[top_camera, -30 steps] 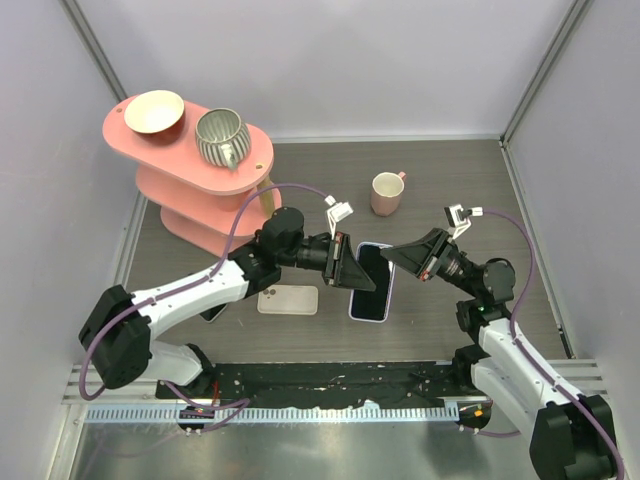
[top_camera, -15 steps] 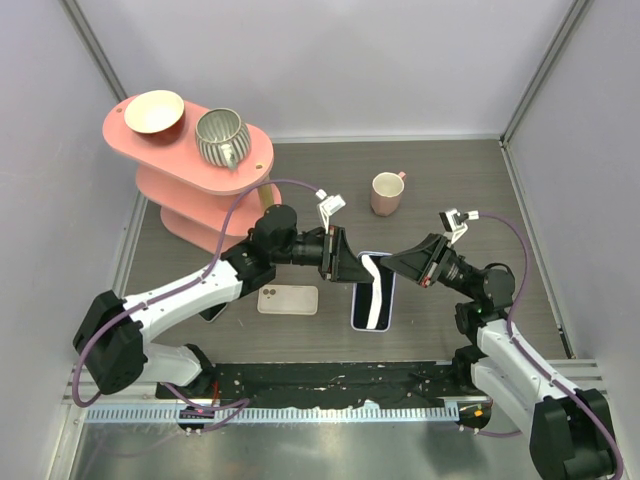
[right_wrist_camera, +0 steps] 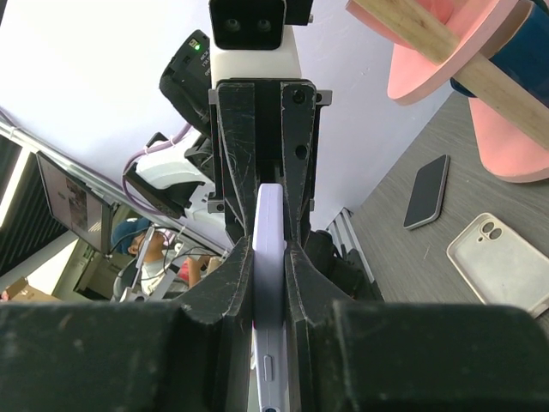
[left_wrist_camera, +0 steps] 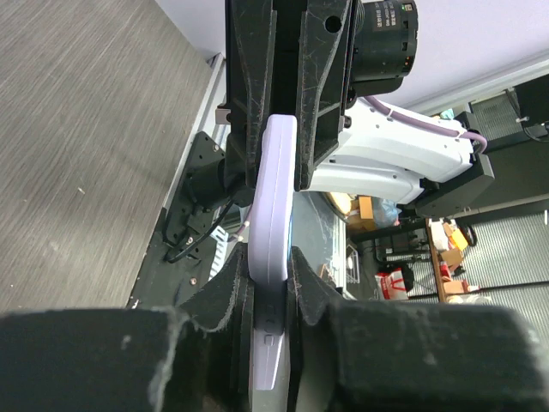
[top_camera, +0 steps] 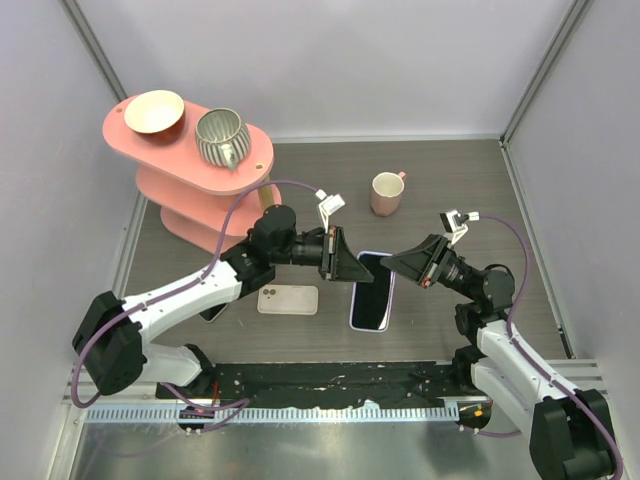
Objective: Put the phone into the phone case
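Two grippers, two black fingers apiece, both pinched tight on one and the same thing. Fingers of the left gripper pressed to either face of a lilac round-edged phone case; fingers of the right gripper clamped likewise from the opposite long side, the two grippers facing each other across it. One dark-faced phone framed inside that lilac rim. Outward on the grey wood-grain table: one cream-white phone case with two camera rings lying flat just left of the held pair; one plain black phone beyond it; one pink mug upright farther back; one pink tiered stand at the far left, bearing one cream bowl and one ribbed grey pot. Hard to make out: the plain black phone largely hidden under the left arm from above; held case seen only edge-on from both wrists, its face out of sight there; lower end touching the table or hanging clear, impossible to tell; phone fully seated or not, likewise. Held pair gripped at its far end, near end reaching toward the arm bases, well past the fingertips.
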Controlling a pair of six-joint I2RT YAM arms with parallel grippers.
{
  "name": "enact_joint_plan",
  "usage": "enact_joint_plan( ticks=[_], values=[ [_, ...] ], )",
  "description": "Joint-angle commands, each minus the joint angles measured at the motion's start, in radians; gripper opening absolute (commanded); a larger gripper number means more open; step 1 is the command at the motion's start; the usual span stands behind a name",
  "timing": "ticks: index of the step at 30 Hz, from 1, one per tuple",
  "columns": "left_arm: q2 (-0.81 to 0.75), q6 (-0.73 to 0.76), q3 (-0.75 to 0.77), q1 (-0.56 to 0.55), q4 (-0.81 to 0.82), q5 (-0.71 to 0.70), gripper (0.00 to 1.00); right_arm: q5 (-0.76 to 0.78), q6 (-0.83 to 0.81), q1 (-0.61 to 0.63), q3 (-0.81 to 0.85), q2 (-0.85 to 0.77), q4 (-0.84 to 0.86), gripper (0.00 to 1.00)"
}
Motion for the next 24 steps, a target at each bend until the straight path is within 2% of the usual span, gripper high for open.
enact_joint_plan(
  ticks=[1,4,8,9,12,13,16,17,18,19,22,24],
  values=[
    [-0.037,0.083,0.044,0.022,-0.075,-0.087,0.23,-0.040,0.046,0.011,0.009,-0.023,0.097,0.01],
    [-0.028,0.090,0.070,0.022,-0.096,-0.085,0.40,-0.038,0.048,0.009,0.009,-0.026,0.097,0.01],
    [-0.002,0.073,0.084,0.021,-0.082,-0.072,0.40,-0.037,0.046,0.011,0.009,-0.022,0.097,0.01],
    [0.001,0.071,0.085,0.021,-0.076,-0.071,0.38,-0.037,0.037,0.011,0.007,-0.020,0.094,0.01],
    [0.018,0.067,0.087,0.021,-0.082,-0.078,0.18,-0.032,0.010,0.011,0.006,-0.009,0.063,0.01],
    [0.020,0.067,0.084,0.019,-0.090,-0.084,0.08,-0.026,0.008,0.009,0.006,-0.006,0.051,0.01],
    [0.018,0.093,0.082,0.021,-0.145,-0.108,0.03,-0.011,0.016,0.011,0.012,-0.005,0.046,0.01],
    [0.012,0.093,0.075,0.019,-0.147,-0.110,0.08,-0.003,0.013,0.011,0.022,-0.008,0.040,0.01],
    [0.009,0.084,0.067,0.019,-0.139,-0.114,0.18,0.003,0.010,0.009,0.028,-0.009,0.033,0.01],
    [0.006,0.070,0.044,0.021,-0.125,-0.111,0.40,0.009,-0.004,0.009,0.035,-0.009,0.008,0.01],
    [-0.005,0.006,-0.030,0.019,-0.009,-0.096,0.54,0.052,-0.026,0.009,0.056,0.003,-0.033,0.01],
    [-0.006,-0.013,-0.057,0.016,0.045,-0.101,0.56,0.072,-0.023,0.009,0.065,0.029,-0.023,0.01]
  ],
)
